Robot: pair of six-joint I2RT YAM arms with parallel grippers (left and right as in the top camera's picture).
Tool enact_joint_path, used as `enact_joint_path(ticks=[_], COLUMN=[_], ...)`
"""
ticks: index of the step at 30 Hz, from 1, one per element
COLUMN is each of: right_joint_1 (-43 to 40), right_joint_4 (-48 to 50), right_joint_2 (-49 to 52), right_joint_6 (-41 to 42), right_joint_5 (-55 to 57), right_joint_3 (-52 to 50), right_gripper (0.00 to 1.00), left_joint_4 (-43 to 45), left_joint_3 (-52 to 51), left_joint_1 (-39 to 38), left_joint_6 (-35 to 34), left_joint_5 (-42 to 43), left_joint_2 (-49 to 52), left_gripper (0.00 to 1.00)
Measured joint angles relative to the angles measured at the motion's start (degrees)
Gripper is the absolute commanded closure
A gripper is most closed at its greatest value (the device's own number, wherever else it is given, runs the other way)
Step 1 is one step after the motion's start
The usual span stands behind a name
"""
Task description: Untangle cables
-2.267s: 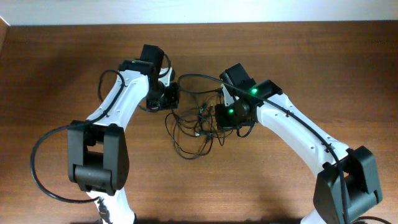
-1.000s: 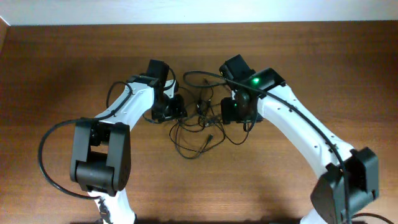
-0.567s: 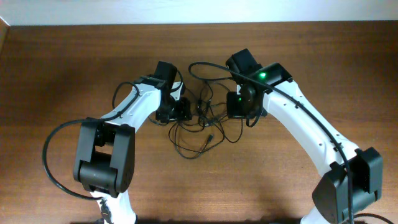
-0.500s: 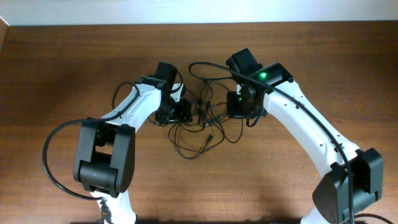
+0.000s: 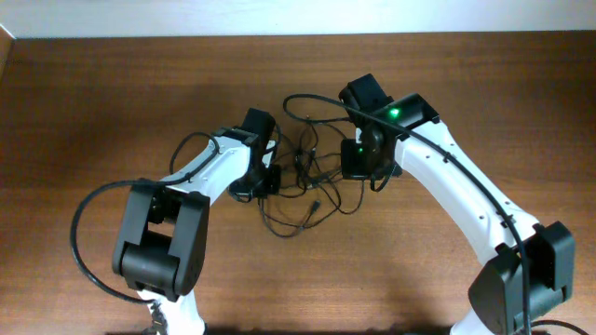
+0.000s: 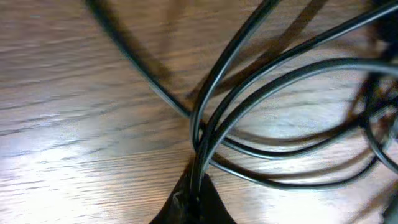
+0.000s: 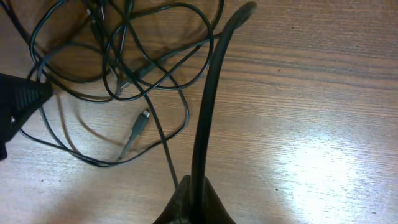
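The cables (image 5: 305,172) are thin black cords lying in a loose tangle on the wooden table between my two arms. My left gripper (image 5: 268,179) sits at the tangle's left edge. In the left wrist view it (image 6: 196,198) is shut on a few strands that fan out from its tips. My right gripper (image 5: 352,163) is at the tangle's right side. The right wrist view shows it (image 7: 194,193) shut on one black cable (image 7: 208,106) that rises and curves away. A loose connector plug (image 7: 142,118) lies below the knot (image 7: 124,81).
The brown wooden table (image 5: 102,102) ends at a pale wall strip along the far edge (image 5: 298,17). Thicker black cables hang from both arms, one looping at the left arm's base (image 5: 84,233). The left gripper's black body (image 7: 18,99) shows at the left of the right wrist view.
My left gripper moved down and toward the front into the tangle and shut on strands. My right gripper closed on a cable and is moving.
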Motion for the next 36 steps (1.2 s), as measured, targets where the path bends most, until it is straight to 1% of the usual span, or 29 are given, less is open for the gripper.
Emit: enact_joint_path(ticks=[4, 5, 6, 8, 9, 13, 16, 19, 21, 23, 26, 27, 29, 32, 34, 36], right_joint_1=[0.0, 0.0, 0.0, 0.0, 0.1, 0.4, 0.4, 0.4, 0.4, 0.3, 0.3, 0.3, 0.3, 0.3, 0.3, 0.3], right_joint_4=[-0.2, -0.2, 0.3, 3.1, 4.7, 10.1, 11.8, 7.5, 3.4, -0.5, -5.3, -7.1, -9.2, -11.5, -11.7, -12.0], right_joint_2=[-5.3, -7.4, -11.6, -16.9, -20.5, -25.0, -28.5, -30.9, -30.0, -27.0, -18.4, -15.1, -11.5, -5.0, -1.7, 2.1], right_joint_6=[-0.7, -1.1, -1.7, -3.0, -5.0, -8.9, -10.5, -10.8, -10.9, -10.9, -11.0, -10.9, -11.0, -11.0, -11.0, -10.9], right_joint_5=[0.0, 0.0, 0.0, -0.2, -0.9, -1.2, 1.0, 3.9, 4.8, 5.4, 5.7, 5.7, 5.7, 5.7, 5.7, 5.7], right_joint_3=[3.9, 5.3, 7.6, 8.8, 9.0, 8.7, 8.4, 8.9, 9.6, 9.9, 10.0, 10.0, 10.1, 10.1, 10.1, 10.1], right_gripper=[0.96, 0.96, 0.96, 0.96, 0.96, 0.96, 0.96, 0.96, 0.96, 0.96, 0.96, 0.96, 0.96, 0.96, 0.96, 0.96], left_joint_4=[-0.1, 0.0, 0.0, 0.0, 0.1, 0.6, 0.7, 0.5, 0.3, 0.1, 0.1, 0.1, 0.2, -1.1, -4.9, -4.9], left_joint_3=[0.0, 0.0, 0.0, 0.0, 0.0, 0.0, 0.0, 0.0, 0.0, 0.0, 0.0, 0.0, 0.0, 0.1, 1.8, 3.3], left_joint_1=[0.0, 0.0, 0.0, 0.0, -0.2, -0.6, -0.7, -0.4, 0.0, 0.2, 0.5, 0.6, 0.8, 0.8, 1.2, 2.2], left_joint_6=[-3.5, -3.9, -4.3, -4.5, -5.0, -5.6, -5.9, -6.6, -7.4, -7.7, -7.9, -8.2, -7.8, -4.4, -2.4, -1.9], left_joint_5=[-5.1, -5.5, -5.9, -6.3, -6.8, -7.1, -7.5, -9.0, -9.3, -9.9, -10.6, -10.8, -10.3, -4.8, -1.1, 0.2], left_joint_2=[-0.1, -0.1, -0.1, -0.1, -0.1, -0.1, -0.1, -0.1, -0.1, -0.1, -0.2, -0.3, -0.4, -0.4, -0.4, -1.1], left_gripper=[0.99, 0.98, 0.98, 0.97, 0.96, 0.95, 0.89, 0.82, 0.72, 0.6, 0.25, 0.23, 0.22, 0.23, 0.21, 0.18])
